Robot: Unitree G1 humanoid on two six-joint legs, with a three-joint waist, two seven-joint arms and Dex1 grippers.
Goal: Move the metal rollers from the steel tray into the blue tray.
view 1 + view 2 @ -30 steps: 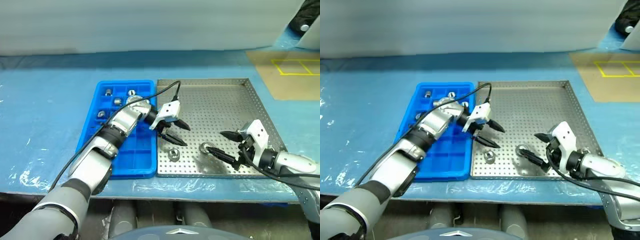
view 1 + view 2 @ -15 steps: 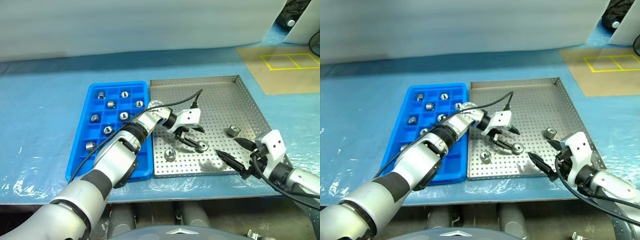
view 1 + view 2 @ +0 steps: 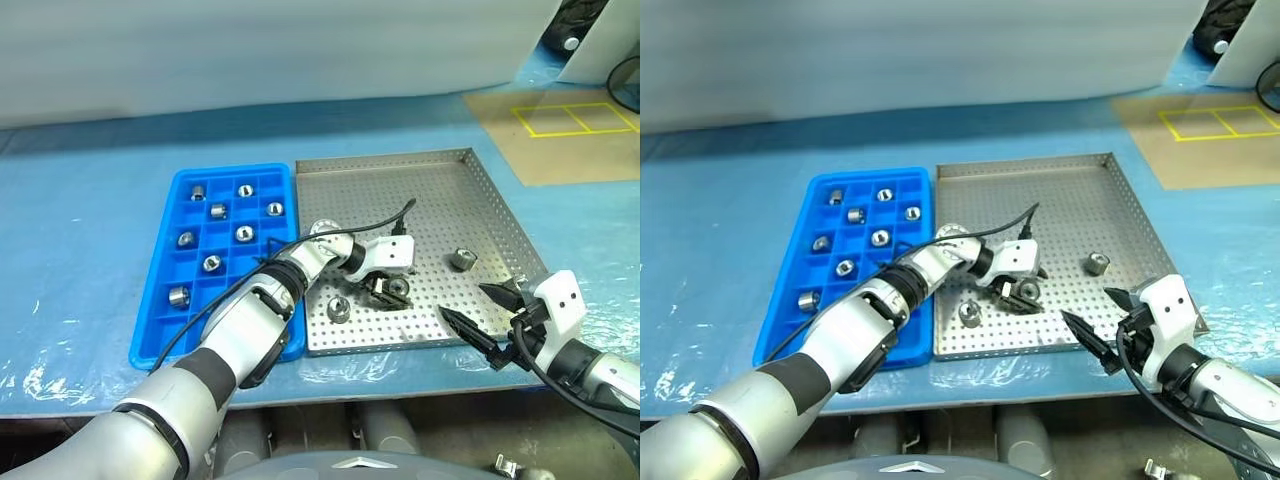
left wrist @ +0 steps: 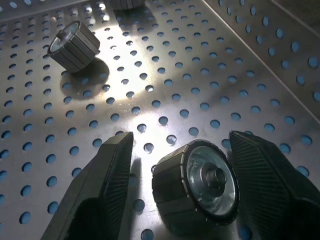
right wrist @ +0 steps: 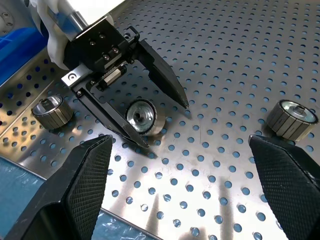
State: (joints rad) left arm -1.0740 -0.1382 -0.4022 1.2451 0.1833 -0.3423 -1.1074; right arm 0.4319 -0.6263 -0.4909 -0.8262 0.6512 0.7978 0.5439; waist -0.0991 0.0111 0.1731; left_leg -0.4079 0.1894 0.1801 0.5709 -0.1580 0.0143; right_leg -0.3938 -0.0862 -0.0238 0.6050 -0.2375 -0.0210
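Lying on its side on the steel tray, a ridged, shiny roller with a central hole sits between the left gripper's parted, untouching fingers.

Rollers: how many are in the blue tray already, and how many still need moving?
Eight rollers already sit in the blue tray. The left gripper is open around one roller on the steel tray, not gripping yet. Three more wait there: one near the blue tray, two toward the right rim. The right gripper hangs open over the front edge.
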